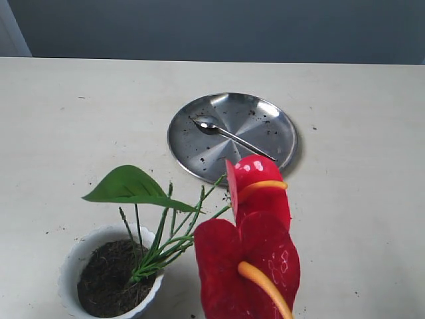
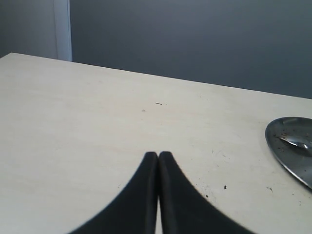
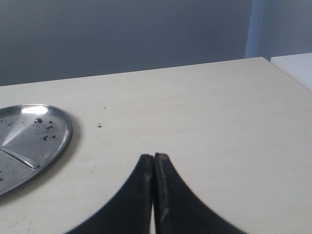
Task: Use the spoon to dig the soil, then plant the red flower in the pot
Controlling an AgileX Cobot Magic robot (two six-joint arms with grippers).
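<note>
The red flower (image 1: 255,256) stands with its green stems in the dark soil (image 1: 109,279) that fills the white pot (image 1: 74,262) at the front left of the exterior view; its leaf (image 1: 129,186) leans left. The silver spoon (image 1: 229,135) lies on the round steel plate (image 1: 265,113) behind it. Neither arm shows in the exterior view. My left gripper (image 2: 158,155) is shut over bare table with nothing between its fingers, and the plate's edge (image 2: 292,156) lies off to one side. My right gripper (image 3: 154,156) is shut too, empty, near the plate (image 3: 44,146).
Small dark soil crumbs (image 1: 255,119) dot the plate and the pale table (image 1: 66,133) around it. A grey wall runs behind the table's far edge. A second pale surface (image 3: 297,66) adjoins the table in the right wrist view.
</note>
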